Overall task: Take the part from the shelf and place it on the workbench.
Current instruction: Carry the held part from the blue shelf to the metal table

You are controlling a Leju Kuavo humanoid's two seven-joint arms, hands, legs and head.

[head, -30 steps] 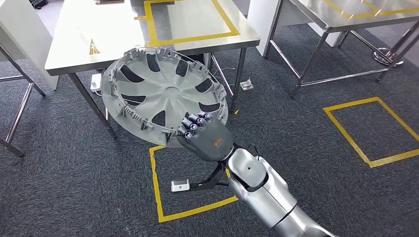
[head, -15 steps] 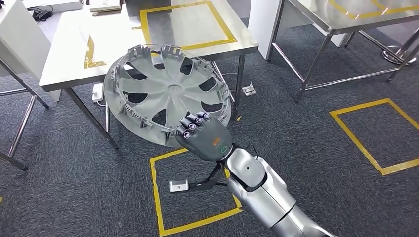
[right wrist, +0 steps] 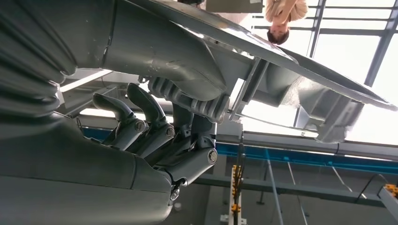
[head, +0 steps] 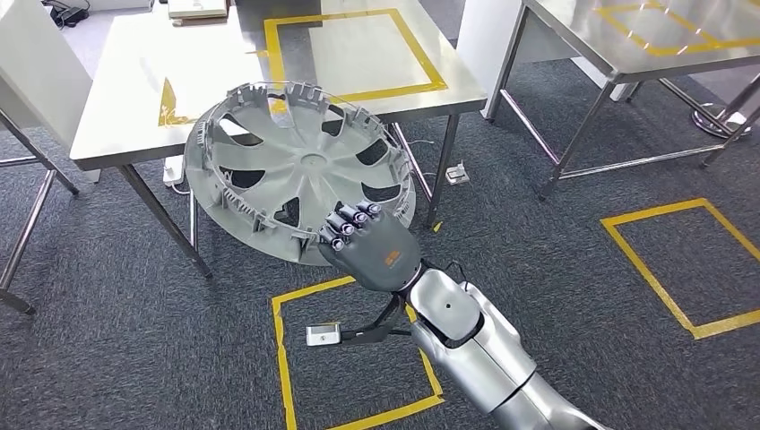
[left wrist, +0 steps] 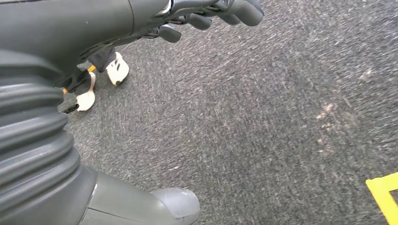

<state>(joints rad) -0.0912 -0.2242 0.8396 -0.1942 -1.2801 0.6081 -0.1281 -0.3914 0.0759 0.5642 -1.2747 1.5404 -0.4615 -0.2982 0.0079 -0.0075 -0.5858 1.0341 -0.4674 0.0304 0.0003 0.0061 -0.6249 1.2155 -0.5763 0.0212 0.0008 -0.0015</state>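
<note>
R hand (head: 375, 249) grips wheel cover (head: 300, 170) at rim, just short of workbench (head: 125, 90); likely light, stiff, awkward—hold rim.

text: none legible | right robot hand (head: 381, 253): small orange mark, unreadable

a workshop: steel workbenches (head: 134, 107), yellow floor-tape squares (head: 686, 269) on grey carpet, overhead beams (right wrist: 305, 157).

Silver arm (head: 479, 345), dark grey right hand (head: 372, 249), orange marking
</note>
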